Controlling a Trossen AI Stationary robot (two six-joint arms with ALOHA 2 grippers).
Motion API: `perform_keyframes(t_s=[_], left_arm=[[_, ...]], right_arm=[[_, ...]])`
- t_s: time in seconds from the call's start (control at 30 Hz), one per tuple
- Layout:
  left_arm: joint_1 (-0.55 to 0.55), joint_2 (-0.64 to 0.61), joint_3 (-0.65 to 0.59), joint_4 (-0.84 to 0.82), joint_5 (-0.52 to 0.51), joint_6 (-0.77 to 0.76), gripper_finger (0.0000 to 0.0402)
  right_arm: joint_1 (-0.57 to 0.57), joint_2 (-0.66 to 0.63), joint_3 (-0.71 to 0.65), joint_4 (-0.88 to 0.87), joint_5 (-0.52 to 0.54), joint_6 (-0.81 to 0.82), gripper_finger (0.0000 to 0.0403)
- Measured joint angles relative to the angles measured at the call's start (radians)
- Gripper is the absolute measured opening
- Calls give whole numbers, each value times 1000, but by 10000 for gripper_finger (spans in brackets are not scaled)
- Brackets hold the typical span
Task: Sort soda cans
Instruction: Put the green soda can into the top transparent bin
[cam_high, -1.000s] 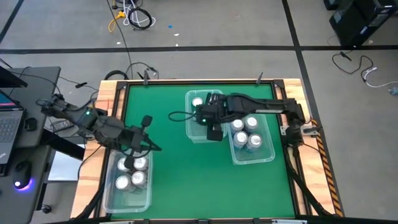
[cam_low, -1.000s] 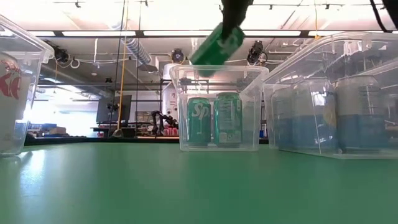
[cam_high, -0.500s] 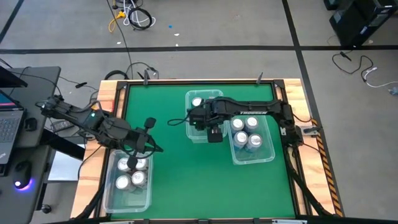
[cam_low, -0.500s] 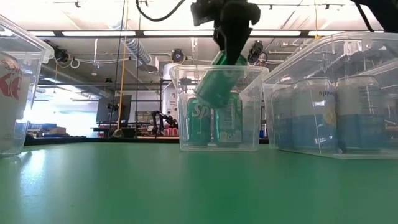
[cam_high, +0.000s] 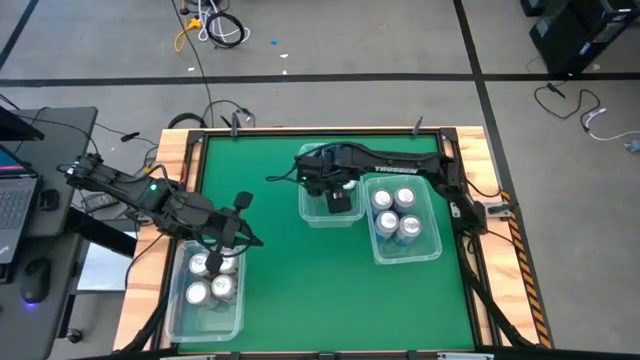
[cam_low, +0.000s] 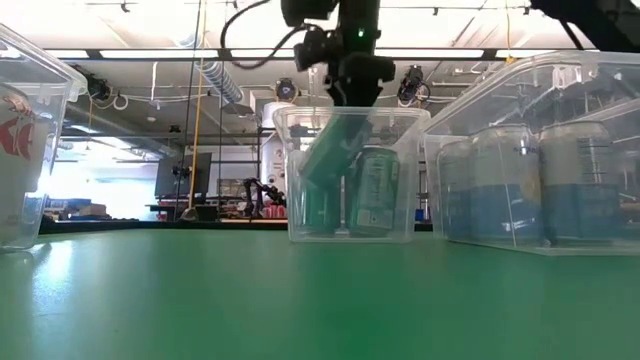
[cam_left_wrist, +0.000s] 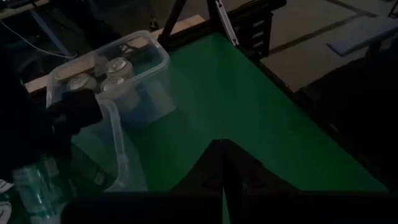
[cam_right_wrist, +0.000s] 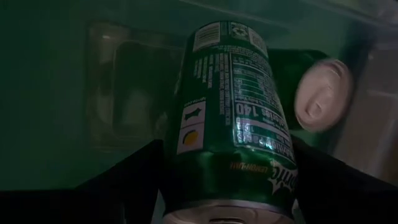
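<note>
Right pincer (cam_low: 345, 95) grasping a green can (cam_right_wrist: 233, 124), tilted, lowered into the middle bin (cam_high: 312, 215) at the desk's (cam_high: 300, 280) far side, beside what looks like two more green cans (cam_low: 375, 190). Left pincer (cam_high: 240, 225) clenched, empty, above left bin (cam_high: 175, 320).

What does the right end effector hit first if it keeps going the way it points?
Likely the floor of the middle clear bin. The right end effector points down into it, holding a tilted green can beside two other green cans; depth is unclear.
</note>
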Motion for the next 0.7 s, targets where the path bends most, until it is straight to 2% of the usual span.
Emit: perform_keyframes(t_s=[0.37,0.57,0.7], left_arm=[[-2,2,0,1,17,-7,1],[-3,2,0,1,23,-13,1],[-3,2,0,0,38,-22,1]], right_arm=[[-11,43,-4,18,-58,-8,289],[-17,43,-6,90,-20,32,337],[-20,43,-6,141,-14,41,322]])
